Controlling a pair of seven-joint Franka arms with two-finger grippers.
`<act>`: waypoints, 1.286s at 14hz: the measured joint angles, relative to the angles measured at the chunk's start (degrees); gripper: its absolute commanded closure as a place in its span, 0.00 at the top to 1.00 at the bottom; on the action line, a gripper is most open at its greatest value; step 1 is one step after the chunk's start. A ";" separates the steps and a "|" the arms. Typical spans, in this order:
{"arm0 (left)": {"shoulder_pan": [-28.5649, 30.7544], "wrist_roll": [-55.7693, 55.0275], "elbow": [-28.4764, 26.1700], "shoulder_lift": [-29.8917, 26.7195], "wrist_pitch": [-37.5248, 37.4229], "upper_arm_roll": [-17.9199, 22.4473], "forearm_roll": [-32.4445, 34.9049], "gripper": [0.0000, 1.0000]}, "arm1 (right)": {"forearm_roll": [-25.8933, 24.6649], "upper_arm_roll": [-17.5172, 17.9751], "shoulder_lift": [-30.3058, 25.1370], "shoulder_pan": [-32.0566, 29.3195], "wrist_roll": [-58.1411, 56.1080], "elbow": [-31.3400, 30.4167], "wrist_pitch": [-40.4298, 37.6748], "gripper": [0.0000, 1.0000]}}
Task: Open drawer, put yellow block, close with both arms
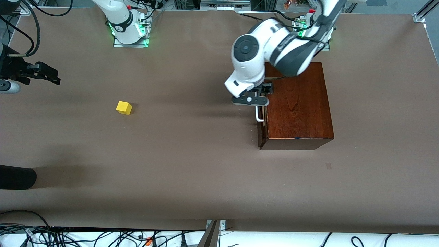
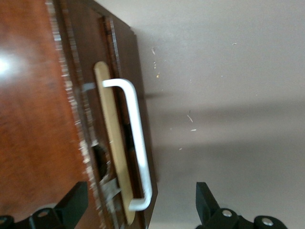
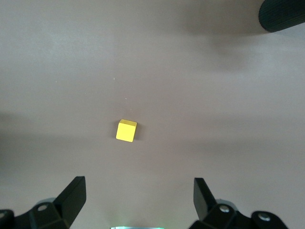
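The box [image 1: 297, 106] sits toward the left arm's end of the table with its drawer [image 2: 114, 143] shut, and the left gripper [image 1: 261, 98] hangs over the drawer's white handle [image 1: 259, 114], its fingers [image 2: 71, 202] spread wide and holding nothing. The yellow block [image 1: 124, 107] lies on the bare table [image 1: 192, 164], well apart from the box toward the right arm's end. The right gripper [image 1: 46, 75] waits in the air farther out from the box than the block, fingers [image 3: 71, 195] apart and empty.
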 measured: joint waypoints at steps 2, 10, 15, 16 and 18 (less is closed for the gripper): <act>-0.43 -2.16 0.01 1.77 1.30 0.02 0.79 1.00 | 0.00 0.00 0.00 0.00 0.00 0.00 0.00 1.00; -2.32 -8.07 -1.60 6.19 5.88 0.04 8.59 1.00 | 0.00 0.00 0.00 0.00 0.00 0.00 0.00 1.00; -2.87 -9.10 -2.75 6.90 6.59 0.03 10.02 1.00 | 0.00 0.00 0.00 0.00 0.00 0.00 0.00 1.00; -2.88 -9.26 -2.82 6.93 6.65 0.04 10.02 1.00 | 0.00 0.00 0.00 0.00 -0.01 0.00 0.00 1.00; -2.99 -9.42 -2.86 7.23 6.95 0.04 10.02 1.00 | 0.00 0.00 0.00 0.00 -0.03 0.00 0.00 1.00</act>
